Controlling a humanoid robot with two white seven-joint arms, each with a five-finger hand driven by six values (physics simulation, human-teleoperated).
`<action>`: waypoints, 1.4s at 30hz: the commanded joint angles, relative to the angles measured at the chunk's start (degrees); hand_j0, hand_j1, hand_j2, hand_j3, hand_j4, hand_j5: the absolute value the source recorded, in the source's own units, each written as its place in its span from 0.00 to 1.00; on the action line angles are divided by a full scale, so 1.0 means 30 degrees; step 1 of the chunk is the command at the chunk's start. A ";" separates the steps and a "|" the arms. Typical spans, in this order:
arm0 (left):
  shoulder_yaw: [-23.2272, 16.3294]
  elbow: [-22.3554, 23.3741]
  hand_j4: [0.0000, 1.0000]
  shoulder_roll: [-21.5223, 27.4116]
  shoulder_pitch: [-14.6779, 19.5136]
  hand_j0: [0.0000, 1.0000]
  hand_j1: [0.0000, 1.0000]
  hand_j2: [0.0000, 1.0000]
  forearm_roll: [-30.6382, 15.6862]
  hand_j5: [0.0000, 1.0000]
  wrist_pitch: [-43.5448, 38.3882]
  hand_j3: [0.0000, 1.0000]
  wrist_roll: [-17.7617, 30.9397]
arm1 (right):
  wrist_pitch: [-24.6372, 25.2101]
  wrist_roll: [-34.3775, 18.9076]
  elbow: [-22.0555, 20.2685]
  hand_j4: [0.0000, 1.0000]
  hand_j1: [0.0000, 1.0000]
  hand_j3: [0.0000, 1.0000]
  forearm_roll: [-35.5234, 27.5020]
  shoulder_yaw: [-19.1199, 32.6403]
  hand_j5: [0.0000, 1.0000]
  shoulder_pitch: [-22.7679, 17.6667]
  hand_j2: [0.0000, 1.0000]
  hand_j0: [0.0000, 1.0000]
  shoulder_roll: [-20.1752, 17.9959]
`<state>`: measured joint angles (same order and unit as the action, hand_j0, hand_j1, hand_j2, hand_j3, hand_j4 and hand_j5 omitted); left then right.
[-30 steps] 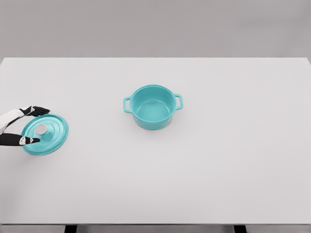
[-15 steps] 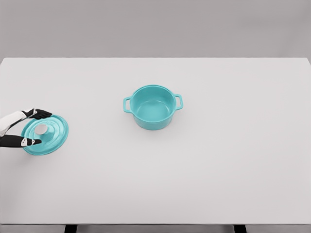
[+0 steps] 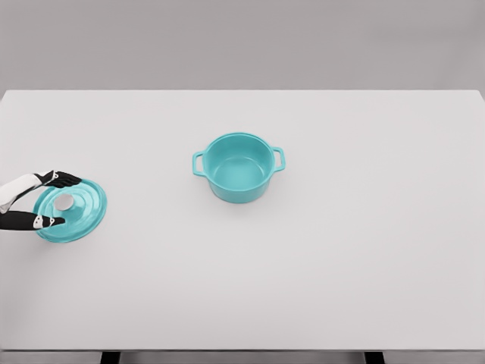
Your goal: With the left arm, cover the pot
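A teal pot with two side handles stands uncovered near the middle of the white table. Its teal lid, with a pale round knob, lies flat on the table at the far left. My left hand comes in from the left edge and brackets the lid's left side. One dark finger rests on the far rim and the thumb presses on the near rim. The lid still sits on the table. The right arm does not show.
The white table spans almost the whole view, with a grey wall behind it. Between the lid and the pot lies bare tabletop.
The left hand's far finger has dropped toward the lid's rim and the thumb has edged in, narrowing the span across the lid. Lid and pot have not moved.
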<state>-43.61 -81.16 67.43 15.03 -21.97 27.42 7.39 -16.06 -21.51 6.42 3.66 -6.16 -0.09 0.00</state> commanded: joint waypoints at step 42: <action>-0.0023 0.1009 0.71 -0.0826 0.0117 0.71 0.71 0.71 -0.0090 0.71 -0.0027 0.71 0.0055 | -0.0009 -0.0006 -0.0001 1.00 1.00 1.00 0.0011 0.0003 1.00 0.0000 1.00 1.00 -0.0001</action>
<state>-43.70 -78.18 64.85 15.38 -21.97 27.36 7.56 -16.06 -21.51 6.42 3.66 -6.16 -0.09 0.00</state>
